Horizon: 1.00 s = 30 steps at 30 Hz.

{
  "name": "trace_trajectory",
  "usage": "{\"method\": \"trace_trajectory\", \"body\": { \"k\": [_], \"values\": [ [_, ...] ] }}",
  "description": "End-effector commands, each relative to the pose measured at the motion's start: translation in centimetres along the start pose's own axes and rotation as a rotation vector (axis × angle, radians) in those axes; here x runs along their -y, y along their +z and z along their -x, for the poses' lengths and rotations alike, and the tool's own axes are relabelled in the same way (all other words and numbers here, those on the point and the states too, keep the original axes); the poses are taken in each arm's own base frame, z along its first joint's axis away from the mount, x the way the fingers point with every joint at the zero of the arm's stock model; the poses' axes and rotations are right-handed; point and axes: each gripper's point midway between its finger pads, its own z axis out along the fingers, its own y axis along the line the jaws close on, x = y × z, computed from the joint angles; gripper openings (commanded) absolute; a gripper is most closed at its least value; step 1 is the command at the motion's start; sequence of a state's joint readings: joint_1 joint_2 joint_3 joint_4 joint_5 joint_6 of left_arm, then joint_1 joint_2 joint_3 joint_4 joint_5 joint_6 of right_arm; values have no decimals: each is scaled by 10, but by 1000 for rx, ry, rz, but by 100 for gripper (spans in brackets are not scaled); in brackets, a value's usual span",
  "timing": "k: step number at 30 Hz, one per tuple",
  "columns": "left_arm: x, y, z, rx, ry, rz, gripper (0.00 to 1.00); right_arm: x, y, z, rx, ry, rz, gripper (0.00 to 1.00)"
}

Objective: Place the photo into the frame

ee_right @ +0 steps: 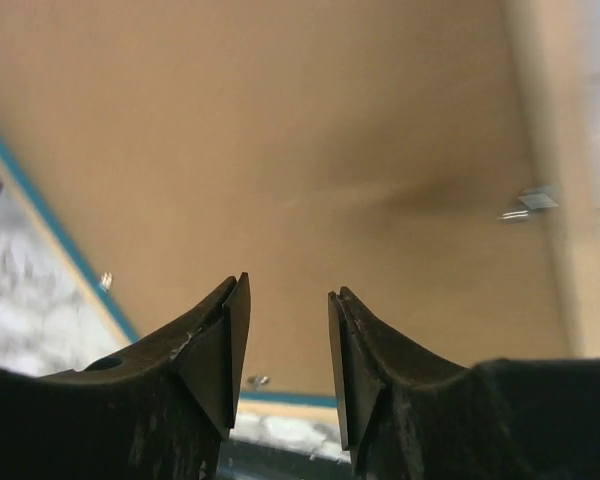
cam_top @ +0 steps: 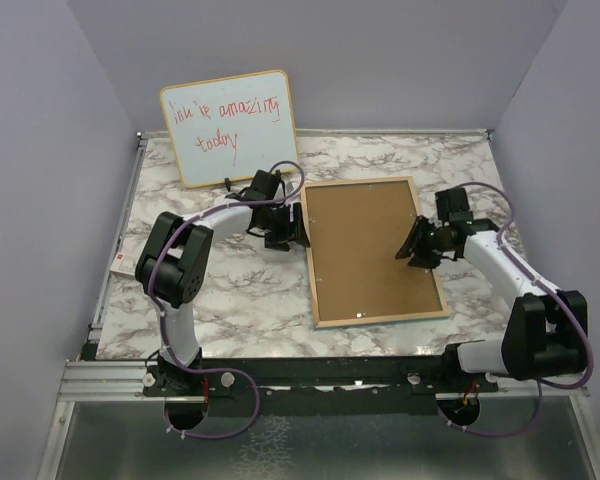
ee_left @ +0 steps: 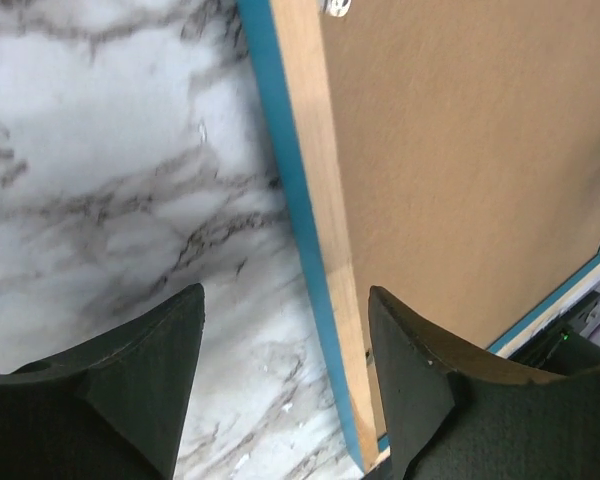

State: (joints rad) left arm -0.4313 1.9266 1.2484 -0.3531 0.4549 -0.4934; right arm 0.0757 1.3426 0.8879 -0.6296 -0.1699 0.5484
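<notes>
Frame point(ee_left: 320, 200) flat on the marble table point(cam_top: 230, 290), right of centre, wood face up, blue showing along its edge, brown backing board point(cam_top: 370, 250) filling it. Left claw point(cam_top: 298, 228) at the far part of the frame's left rail, wide open, one finger above the marble, the other above the frame, gripping nothing. Right claw point(cam_top: 412, 245) at the right rail, above the backing board, jaws a little apart, nothing between them. Whiteboard point(cam_top: 230, 125) propped at the far left.
</notes>
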Motion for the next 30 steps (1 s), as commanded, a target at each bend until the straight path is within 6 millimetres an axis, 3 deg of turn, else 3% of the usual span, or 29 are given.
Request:
{"method": "trace_trajectory", "body": {
  "k": [1, 5, 9, 12, 19, 30],
  "values": [
    [-3, -17, -23, -25, -20, 19, 67, -69, 2, -53, -158, -122, 285, 44],
    [3, -17, -45, -72, -18, -1, 60, -97, 15, -102, -278, -195, 320, 40],
    [2, -10, -61, -107, -13, 14, 50, -100, 25, -135, -346, -221, 298, 36],
    [0, -4, -63, -112, -16, 22, 46, -94, 30, -151, -385, -250, 273, 35],
    [6, 5, -50, -97, -24, 4, 42, -72, 35, -173, -440, -304, 195, 31],
    [-8, 22, -59, -144, -100, 49, 39, -38, 28, -186, -506, -356, 69, 29]
  ]
}}
